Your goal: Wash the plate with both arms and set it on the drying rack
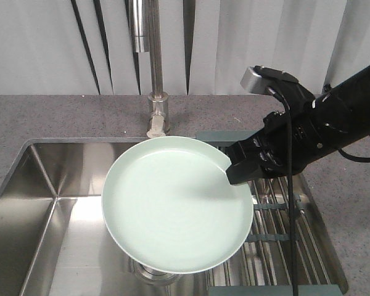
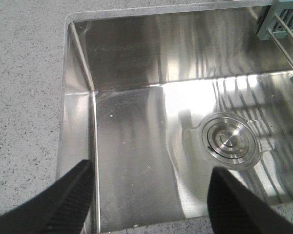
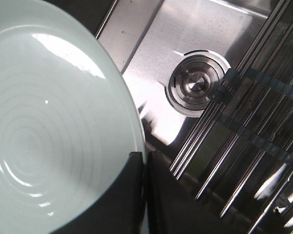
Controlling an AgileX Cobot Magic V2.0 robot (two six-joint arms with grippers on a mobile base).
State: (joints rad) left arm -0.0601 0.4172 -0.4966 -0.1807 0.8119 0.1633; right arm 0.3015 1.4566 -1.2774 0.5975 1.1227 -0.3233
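Steel sink [image 1: 31, 203] takes the lower left, basin floor bare. Drying rack [image 1: 296, 228] spans its right side, rods running front to back. Plate [image 1: 172, 209] is held over sink centre, right rim overlapping the rack's left edge in front view, probably tilted slightly. Right gripper [image 1: 237, 169] is clamped on the plate's right rim. Left gripper [image 2: 151, 178] hovers near the basin's left wall, its 2 fingers spread wide w/ nothing between. Drain [image 2: 229, 140] sits right of it.

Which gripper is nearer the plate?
Right. The right gripper grips the plate by its rim; the left gripper hangs open above the sink, with no plate in its view.
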